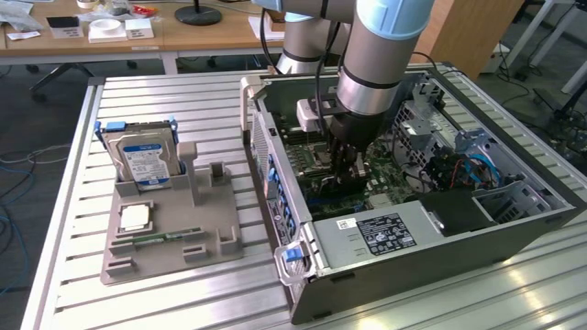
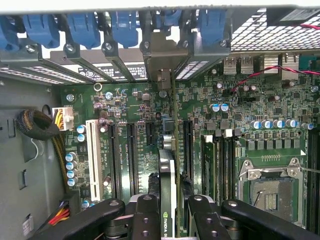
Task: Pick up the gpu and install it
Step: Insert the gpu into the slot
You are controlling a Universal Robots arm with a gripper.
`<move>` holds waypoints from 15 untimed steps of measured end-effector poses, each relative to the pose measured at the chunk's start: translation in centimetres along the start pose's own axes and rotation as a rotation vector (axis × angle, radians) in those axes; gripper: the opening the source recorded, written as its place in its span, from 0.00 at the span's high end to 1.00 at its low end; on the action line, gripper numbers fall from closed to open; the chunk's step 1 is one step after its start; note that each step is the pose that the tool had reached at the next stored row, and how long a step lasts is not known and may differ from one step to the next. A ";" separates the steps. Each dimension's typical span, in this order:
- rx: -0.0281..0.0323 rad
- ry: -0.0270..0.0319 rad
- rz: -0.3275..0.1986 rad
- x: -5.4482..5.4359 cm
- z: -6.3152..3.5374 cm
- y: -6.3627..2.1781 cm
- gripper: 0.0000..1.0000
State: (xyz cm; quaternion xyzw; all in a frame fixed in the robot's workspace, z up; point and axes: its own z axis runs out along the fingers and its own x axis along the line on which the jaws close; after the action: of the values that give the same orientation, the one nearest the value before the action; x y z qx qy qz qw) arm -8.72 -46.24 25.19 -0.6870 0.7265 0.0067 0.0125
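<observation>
The gpu (image 2: 168,175) is held edge-on between my gripper's (image 2: 170,217) black fingers (image 2: 145,212), with its green board and black cooler running away from the camera. Its silver end bracket (image 2: 162,57) stands at the case's rear slot openings, among the blue latches. The card hangs over the motherboard's (image 2: 240,105) black expansion slots; I cannot tell whether its edge touches a slot. In the exterior view my gripper (image 1: 347,172) reaches down inside the open computer case (image 1: 413,240), shut on the gpu (image 1: 348,180).
A grey fixture (image 1: 170,227) at the exterior view's left holds a blue-labelled hard drive (image 1: 142,161), a CPU (image 1: 135,218) and a RAM stick (image 1: 165,238). Inside the case are the empty CPU socket (image 2: 270,192), a white slot (image 2: 93,160) and cable bundles (image 2: 37,125).
</observation>
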 end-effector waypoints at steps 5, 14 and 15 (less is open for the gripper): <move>-0.0001 0.0001 0.000 0.0 0.05 0.06 0.73; 0.0000 -0.0001 0.000 0.0 0.18 0.11 0.73; 0.0000 0.0001 0.000 0.0 0.20 0.14 0.73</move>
State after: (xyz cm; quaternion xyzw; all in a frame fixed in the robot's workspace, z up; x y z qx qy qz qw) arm -8.86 -46.24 24.99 -0.6870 0.7265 0.0067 0.0124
